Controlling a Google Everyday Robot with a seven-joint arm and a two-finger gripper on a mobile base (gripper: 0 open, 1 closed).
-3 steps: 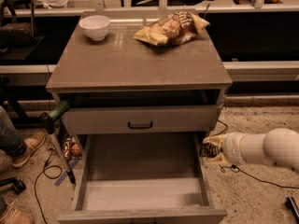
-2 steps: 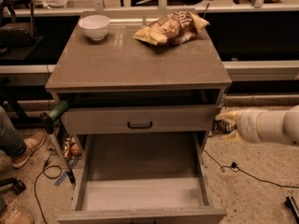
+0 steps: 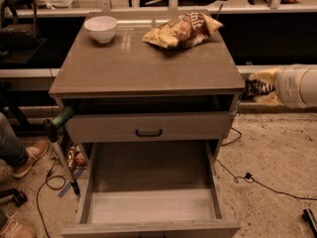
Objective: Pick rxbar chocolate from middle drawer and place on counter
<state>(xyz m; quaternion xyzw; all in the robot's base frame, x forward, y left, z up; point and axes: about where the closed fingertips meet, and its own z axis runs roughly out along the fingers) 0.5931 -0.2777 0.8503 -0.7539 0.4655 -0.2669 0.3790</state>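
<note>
The middle drawer (image 3: 148, 182) is pulled wide open at the bottom of the cabinet, and its bare floor holds nothing. My gripper (image 3: 257, 89) is to the right of the cabinet, just past the counter's right edge and about level with the counter (image 3: 143, 66) top. It is shut on the rxbar chocolate (image 3: 254, 87), a small dark bar with pale lettering, held in the air clear of the drawer. My pale arm (image 3: 297, 86) reaches in from the right.
On the counter a white bowl (image 3: 101, 28) stands at the back left and a crinkled yellow-brown chip bag (image 3: 183, 29) lies at the back right. The top drawer front (image 3: 148, 127) with a black handle is closed. A person's shoe (image 3: 29, 155) and cables (image 3: 257, 182) lie on the floor.
My gripper with the dark bar has risen from beside the open middle drawer to about counter height, staying to the right of the cabinet. The drawer has not moved.
</note>
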